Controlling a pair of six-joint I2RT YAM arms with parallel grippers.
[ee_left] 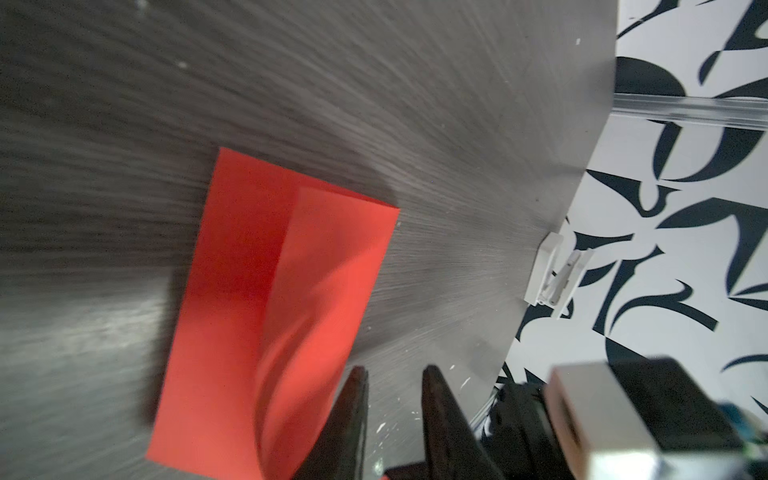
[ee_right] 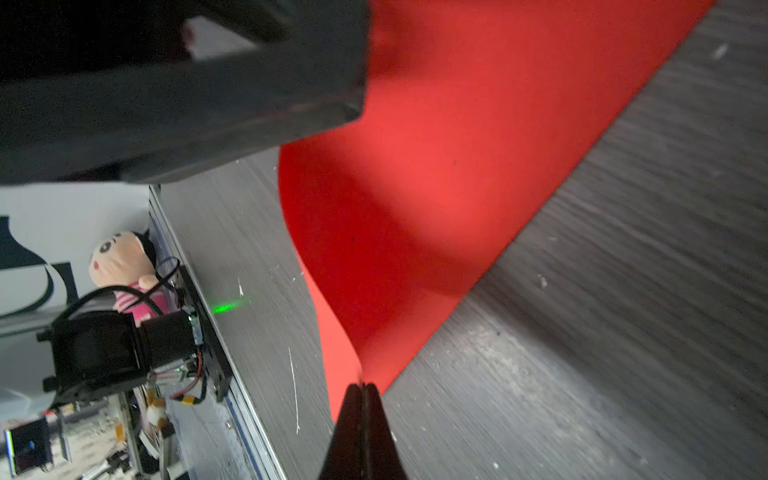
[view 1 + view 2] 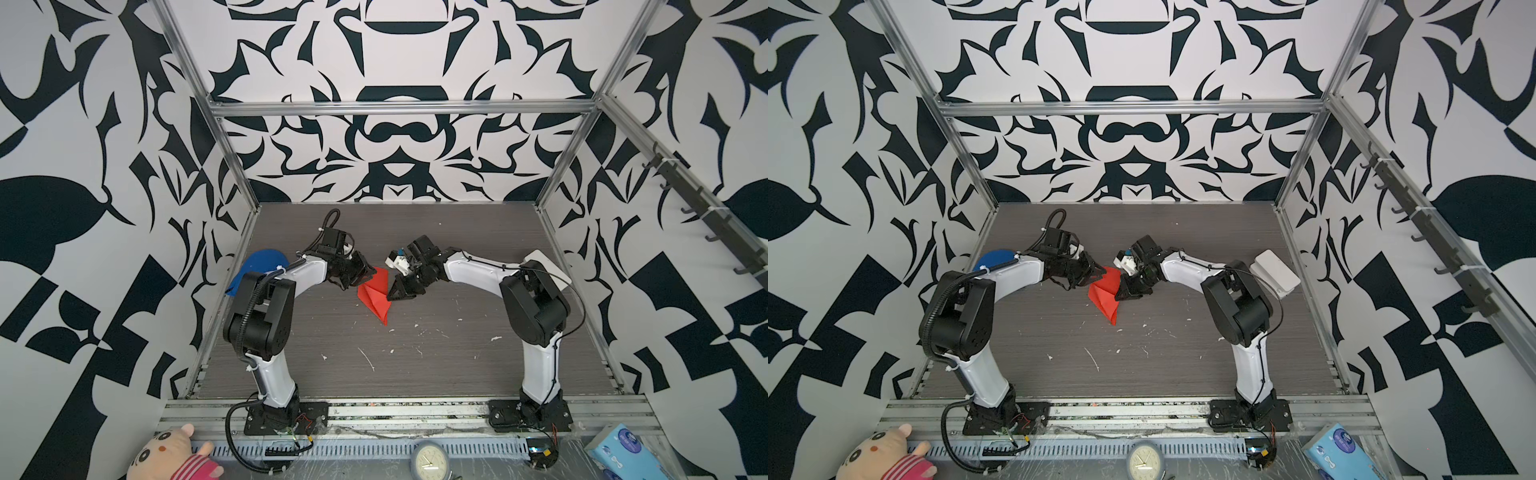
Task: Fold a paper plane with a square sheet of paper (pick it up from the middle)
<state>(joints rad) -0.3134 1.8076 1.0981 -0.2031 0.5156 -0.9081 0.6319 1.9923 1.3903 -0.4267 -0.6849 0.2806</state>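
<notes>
Bright, even light is filling the cell in both top views, seemingly from above, and is leaving only faint, soft shadows on the table [image 3: 415, 374]. Nothing is glaring. The wide lens is bowing the frame posts [image 3: 189, 70] toward the picture edges, and fine detail is looking slightly soft.

In the left wrist view the table's grain is smearing into streaks. The sheet of paper [image 1: 232, 291] is casting a dark shadow beside itself and shading unevenly across its raised flap. The left gripper [image 1: 392, 386] is showing dark and out of focus.

In the right wrist view a close black shape [image 2: 166, 83] is blurring heavily. The paper is glowing saturated red, and a green glint [image 2: 224, 308] is shining on the table near its front edge.
</notes>
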